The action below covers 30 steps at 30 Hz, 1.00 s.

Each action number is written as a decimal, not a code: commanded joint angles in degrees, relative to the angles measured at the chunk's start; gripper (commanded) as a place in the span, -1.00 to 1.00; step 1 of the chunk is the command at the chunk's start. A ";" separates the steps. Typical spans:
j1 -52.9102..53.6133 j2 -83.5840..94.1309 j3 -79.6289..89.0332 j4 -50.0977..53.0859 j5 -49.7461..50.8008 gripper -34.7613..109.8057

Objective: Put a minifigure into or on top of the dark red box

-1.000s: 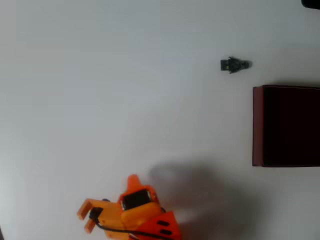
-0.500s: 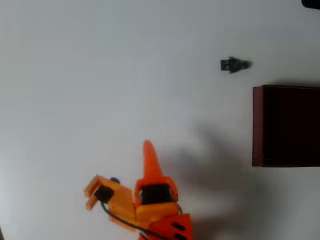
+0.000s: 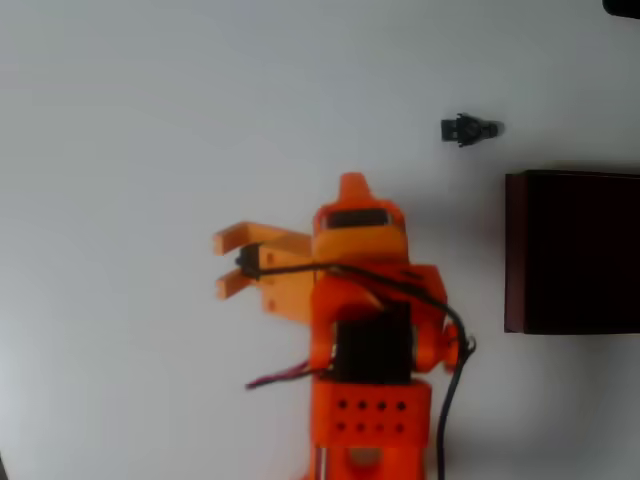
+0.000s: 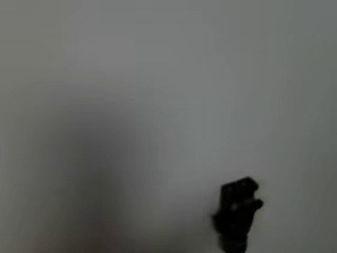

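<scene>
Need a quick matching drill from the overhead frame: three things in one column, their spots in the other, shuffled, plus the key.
Things:
1. minifigure
2. dark red box
3. claw

Places in the overhead view:
A. cut off by the right edge
B. near the middle, on the orange arm
C. lying on the table, up and left of the box's top left corner

Pairs: 1-C, 2-A, 3-B

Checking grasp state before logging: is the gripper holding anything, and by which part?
Nothing is held. The minifigure lies on the table, apart from the gripper and above the dark red box in the overhead view.
</scene>
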 commanded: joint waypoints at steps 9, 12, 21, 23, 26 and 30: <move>8.17 -26.37 -27.95 4.13 -12.22 -0.26; 9.40 -33.93 -35.86 5.19 -13.71 -0.27; 14.85 -50.36 -53.35 9.23 -18.28 -0.28; 16.08 -52.56 -56.43 10.37 -19.07 -0.28; 16.70 -56.60 -62.67 12.74 -20.21 -0.28; 16.35 -67.41 -79.80 19.60 -20.65 -0.28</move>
